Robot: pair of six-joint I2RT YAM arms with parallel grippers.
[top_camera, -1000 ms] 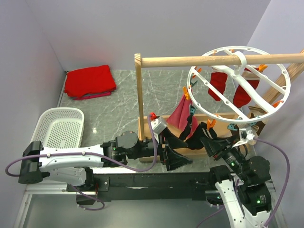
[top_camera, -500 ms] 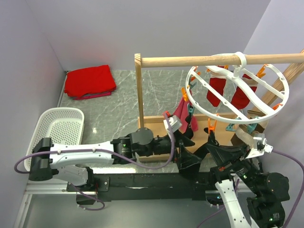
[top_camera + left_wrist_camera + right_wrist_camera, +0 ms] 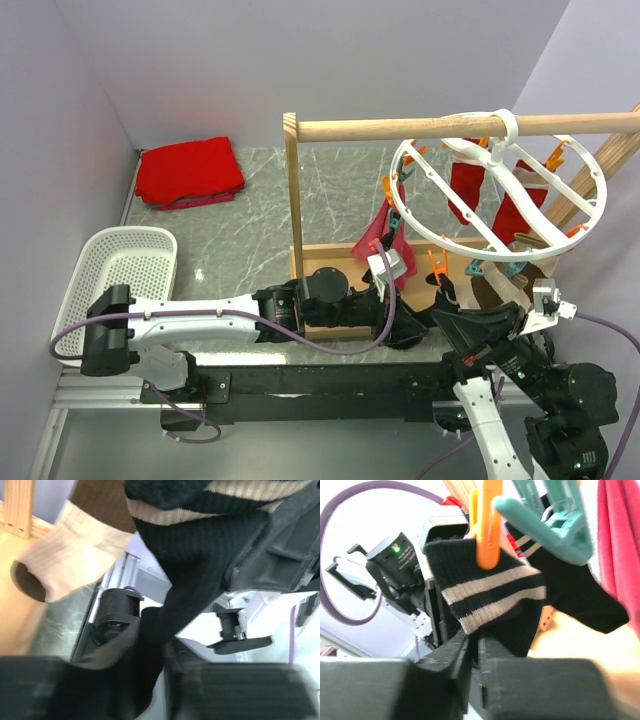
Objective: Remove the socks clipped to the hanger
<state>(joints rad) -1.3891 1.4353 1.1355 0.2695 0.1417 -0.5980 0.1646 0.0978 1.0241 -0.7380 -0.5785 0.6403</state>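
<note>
Black sock (image 3: 495, 605) nipped tight by left hand (image 3: 157, 677), now further right, and right hand (image 3: 472, 657); hanger (image 3: 508, 124) tilted.

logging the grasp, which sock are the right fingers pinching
The black sock with two pale stripes, on the orange peg. The pink sock beside it hangs free of the fingers; the red socks hang farther back.

- The hanger (image 3: 415, 222) hangs on the rail (image 3: 400, 129), at the right.
- The socks (image 3: 468, 190) hang under the hanger.
- The basket (image 3: 125, 265) sits on the table (image 3: 260, 210), near left.
- The folded cloth (image 3: 188, 170) lies behind the basket, far back.
</note>
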